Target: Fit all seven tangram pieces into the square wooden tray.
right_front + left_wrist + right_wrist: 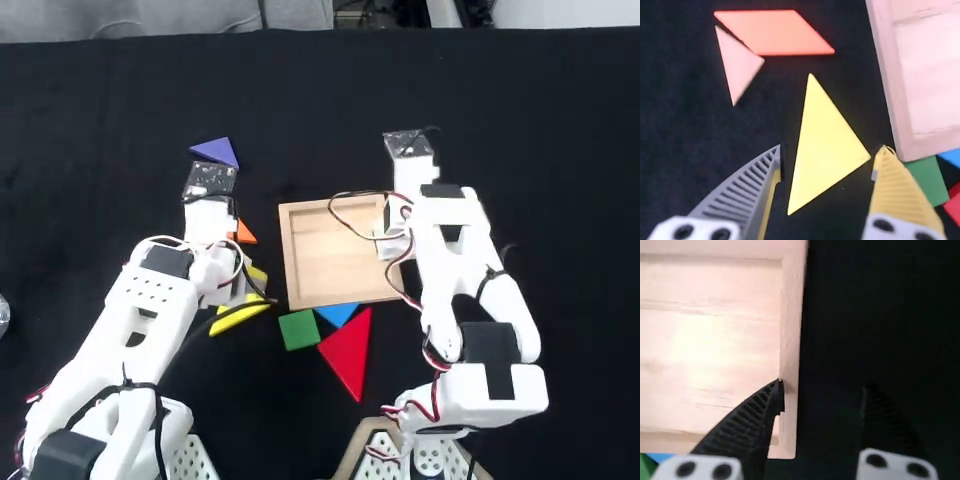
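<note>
The left gripper (pixel 830 148) gapes open, the yellow triangle (pixel 822 125) between its fingers; the right gripper (pixel 823 385), also spread, straddles the wooden tray's (pixel 791 315) rim.

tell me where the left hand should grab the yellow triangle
Probably straight down from above, pinching the yellow triangle between its long edge and opposite corner: it lies flat on the table, those parts facing the open fingers of the left hand.

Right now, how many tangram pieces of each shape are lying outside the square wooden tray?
Triangles: 5 (purple triangle, pale pink triangle, yellow triangle, blue triangle, red triangle)
Squares: 1 (green square)
Parallelograms: 1 (orange parallelogram)
Total: 7
</note>
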Robot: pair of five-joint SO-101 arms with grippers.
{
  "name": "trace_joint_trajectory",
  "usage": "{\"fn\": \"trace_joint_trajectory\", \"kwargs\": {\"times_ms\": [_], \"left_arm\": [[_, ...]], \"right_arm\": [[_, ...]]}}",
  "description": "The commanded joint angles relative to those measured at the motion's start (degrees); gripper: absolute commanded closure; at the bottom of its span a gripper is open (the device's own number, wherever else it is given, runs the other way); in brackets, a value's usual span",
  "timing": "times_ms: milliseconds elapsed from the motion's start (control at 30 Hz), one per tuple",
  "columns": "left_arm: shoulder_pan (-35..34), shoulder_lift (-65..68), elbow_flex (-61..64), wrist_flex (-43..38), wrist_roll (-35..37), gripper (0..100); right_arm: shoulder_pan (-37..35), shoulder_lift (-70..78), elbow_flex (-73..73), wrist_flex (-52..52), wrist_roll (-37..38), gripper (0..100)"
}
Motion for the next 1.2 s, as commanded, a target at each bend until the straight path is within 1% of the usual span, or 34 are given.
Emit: {"fn": "trace_joint_trajectory", "kwargs": {"times_ms": [0, 100, 267, 333, 400, 467, 567, 667, 767, 1000, 1167], "left_arm": [[0.7, -0.1, 0.4, -2.5, 0.9, 70], [0.7, -0.1, 1.8, -3.1, 0.8, 70], [1.0, -0.1, 2.7, -4.7, 1.0, 71], [2.4, -0.1, 3.6, -5.4, 0.8, 71], [4.3, 0.0, 4.9, -5.5, 0.8, 71], [5.6, 1.0, 5.5, -5.5, 0.8, 71], [4.9, 5.5, 3.5, -5.4, 0.8, 71], [3.9, 11.5, 0.2, -4.8, 0.8, 71], [3.9, 15.3, -3.2, -2.1, 0.8, 71], [3.8, 13.0, -4.0, -0.5, 0.7, 70], [1.1, 10.0, -4.7, -0.4, -0.1, 70]], "right_arm": [[0.1, -2.3, -2.6, 0.4, 0.1, 76.1], [1.0, -2.8, -2.9, 0.4, 0.1, 76.1], [8.4, -5.8, -3.7, 0.0, -0.4, 76.1], [9.5, -6.5, -3.1, -0.5, -0.1, 76.1], [8.9, -5.8, -1.1, -2.7, 0.0, 76.1], [6.6, -4.3, 0.3, -4.3, 1.2, 76.1], [3.6, -1.1, 0.1, -3.7, 6.0, 76.1], [2.7, 0.7, 0.0, -3.7, 6.5, 76.1], [2.9, 1.0, -0.7, -3.7, 6.6, 76.1], [2.5, 1.1, -0.7, -3.7, 6.9, 76.1], [2.5, 1.1, -0.7, -4.0, 6.9, 76.1]]}}
